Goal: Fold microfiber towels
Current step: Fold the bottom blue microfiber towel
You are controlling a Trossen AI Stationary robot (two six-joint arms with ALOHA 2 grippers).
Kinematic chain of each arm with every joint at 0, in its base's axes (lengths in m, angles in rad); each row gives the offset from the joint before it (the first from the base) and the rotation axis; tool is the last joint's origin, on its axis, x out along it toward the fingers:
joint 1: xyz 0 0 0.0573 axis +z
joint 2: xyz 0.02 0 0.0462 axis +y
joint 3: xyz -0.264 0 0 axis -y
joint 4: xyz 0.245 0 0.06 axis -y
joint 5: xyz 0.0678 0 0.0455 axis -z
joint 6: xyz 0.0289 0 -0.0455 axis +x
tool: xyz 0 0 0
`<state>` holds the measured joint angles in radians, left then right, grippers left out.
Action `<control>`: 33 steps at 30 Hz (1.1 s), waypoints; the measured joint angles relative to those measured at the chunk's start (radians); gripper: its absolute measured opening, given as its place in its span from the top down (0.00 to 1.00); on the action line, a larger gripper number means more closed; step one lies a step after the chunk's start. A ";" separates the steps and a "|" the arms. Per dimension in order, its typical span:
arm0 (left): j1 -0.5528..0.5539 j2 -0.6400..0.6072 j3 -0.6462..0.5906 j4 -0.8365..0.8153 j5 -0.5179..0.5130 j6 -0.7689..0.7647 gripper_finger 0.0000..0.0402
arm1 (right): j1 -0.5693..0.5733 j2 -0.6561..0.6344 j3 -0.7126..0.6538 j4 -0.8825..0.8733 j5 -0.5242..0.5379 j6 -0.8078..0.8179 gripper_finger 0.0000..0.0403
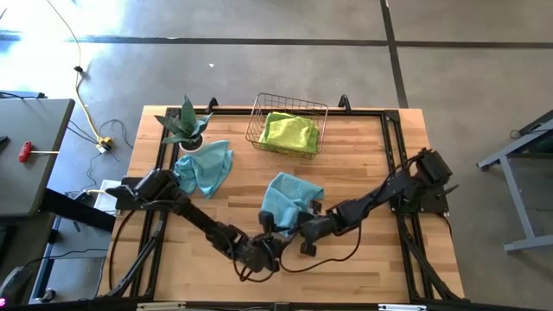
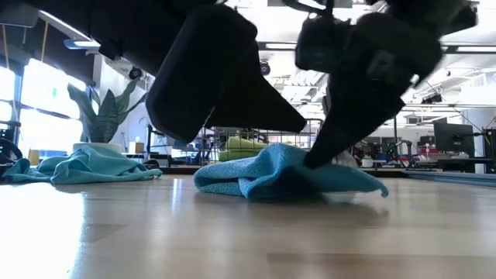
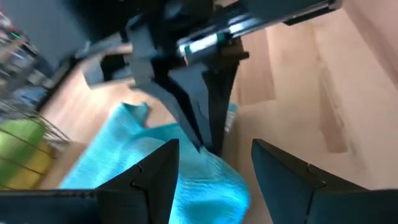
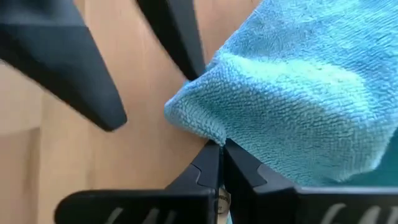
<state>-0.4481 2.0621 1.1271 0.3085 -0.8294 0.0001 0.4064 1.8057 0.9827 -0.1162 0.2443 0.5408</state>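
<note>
A teal microfiber towel point(image 1: 291, 197) lies crumpled at the table's middle. My right gripper point(image 4: 221, 151) is shut on its near part. Close beside that spot my left gripper point(image 3: 214, 168) stands open, one finger on either side of the towel's near corner; whether they touch the cloth I cannot tell. A second teal towel point(image 1: 205, 169) lies bunched on the table at the left. A lime green towel point(image 1: 289, 131) lies in the wire basket point(image 1: 258, 111) at the far edge. My right gripper pinches a rounded fold at the towel's near edge point(image 4: 208, 132) between its two fingertips, several layers by the look. The fingers point(image 2: 322, 151) come slanting down from the right. The pinched part stands raised as a hump point(image 2: 288, 153); the towel's remainder lies slack on the table.
A spiky green potted plant point(image 1: 185, 123) stands at the far left corner, next to the second teal towel. Bare wood lies along the near edge point(image 2: 248, 232) and on the right side of the table point(image 1: 371, 164).
</note>
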 joint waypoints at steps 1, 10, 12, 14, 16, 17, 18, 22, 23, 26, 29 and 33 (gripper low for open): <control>-0.004 0.000 0.000 0.009 -0.022 0.026 0.52 | -0.013 0.000 0.004 0.000 -0.023 0.007 1.00; -0.024 0.001 0.000 0.030 -0.102 0.150 0.52 | -0.103 0.000 0.077 0.001 -0.197 0.019 1.00; -0.024 0.009 0.000 0.028 -0.135 0.150 0.52 | -0.117 0.000 0.092 -0.006 -0.225 0.009 1.00; -0.025 0.019 0.000 0.027 -0.195 0.147 0.52 | -0.127 0.000 0.106 -0.009 -0.252 0.001 1.00; -0.025 0.027 0.000 0.021 -0.253 0.141 0.52 | -0.130 0.000 0.122 -0.005 -0.280 0.001 1.00; -0.025 0.030 0.000 0.016 -0.283 0.135 0.52 | -0.132 0.000 0.132 -0.007 -0.295 0.001 1.00; -0.024 0.032 0.000 0.011 -0.305 0.122 0.52 | -0.133 -0.001 0.138 -0.014 -0.299 0.001 1.00; -0.025 0.033 0.000 0.002 -0.377 0.060 0.52 | -0.144 -0.004 0.175 -0.070 -0.311 -0.002 1.00; -0.025 0.033 0.000 0.000 -0.388 0.043 0.52 | -0.147 -0.007 0.187 -0.095 -0.312 -0.008 1.00; -0.024 0.033 0.000 -0.017 -0.412 0.006 0.52 | -0.155 -0.019 0.228 -0.174 -0.315 -0.031 1.00; -0.022 0.033 0.000 -0.041 -0.419 -0.036 0.52 | -0.158 -0.043 0.272 -0.220 -0.309 -0.060 1.00; -0.011 0.033 0.000 -0.085 -0.424 -0.112 0.52 | -0.158 -0.074 0.315 -0.249 -0.301 -0.075 1.00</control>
<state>-0.4595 2.0953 1.1271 0.2231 -1.2533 -0.1122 0.2485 1.7318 1.2977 -0.3651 -0.0563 0.4662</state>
